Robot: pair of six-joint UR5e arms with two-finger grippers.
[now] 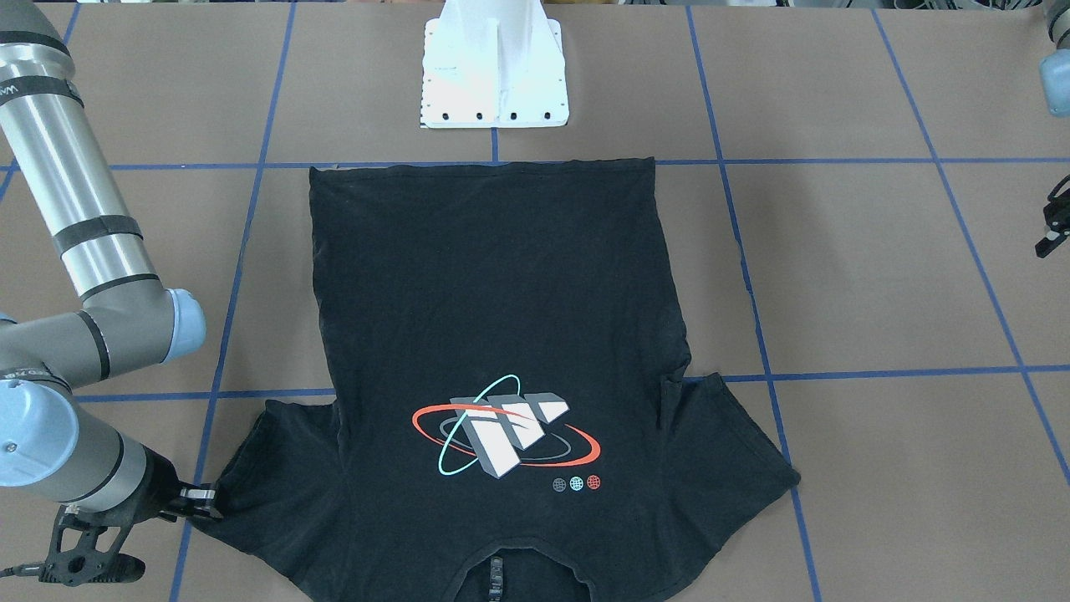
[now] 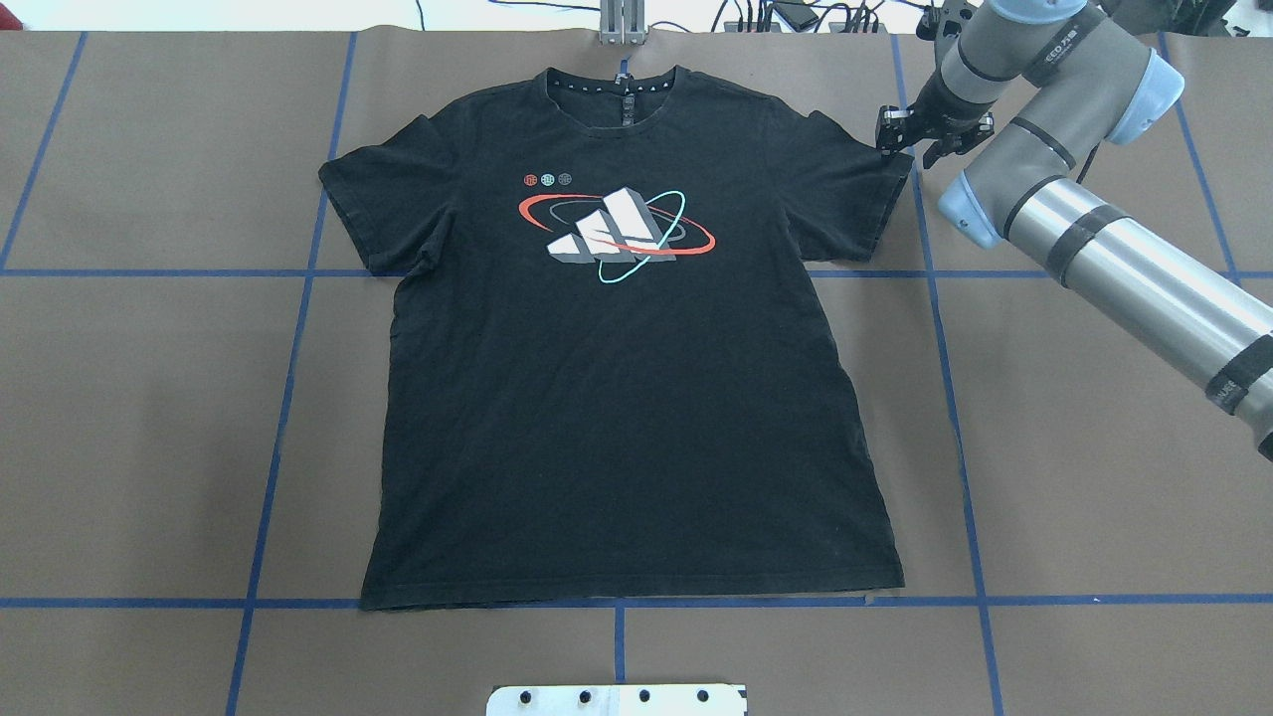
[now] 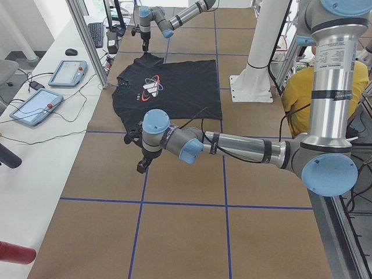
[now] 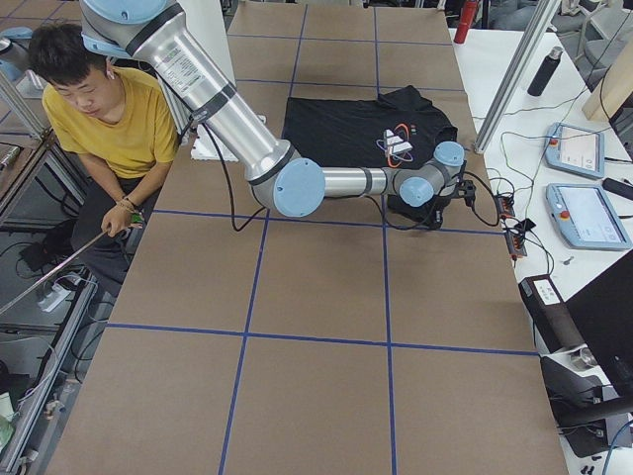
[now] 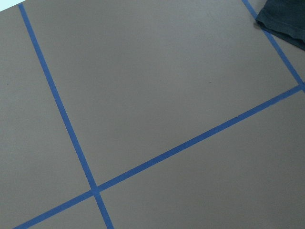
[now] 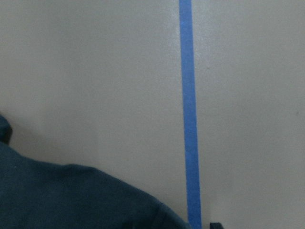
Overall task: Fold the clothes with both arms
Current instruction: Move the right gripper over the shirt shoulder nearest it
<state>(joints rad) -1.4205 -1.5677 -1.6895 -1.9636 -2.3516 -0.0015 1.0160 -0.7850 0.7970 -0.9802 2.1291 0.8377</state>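
T-shirt (image 2: 617,398) lies flat, print up, mid-frame in the overhead view, collar toward the top edge. The right gripper (image 2: 907,144) sits at the tip of the upper-right sleeve (image 2: 860,184), and its jaws are parted; the left gripper (image 1: 1055,224) shows only at the right edge of the front-facing view, well apart from the T-shirt, its opening unreadable. To do this step well, I judge each gripper should take a sleeve hem low, catching both layers, then lift and carry inward together so the fold comes out even.
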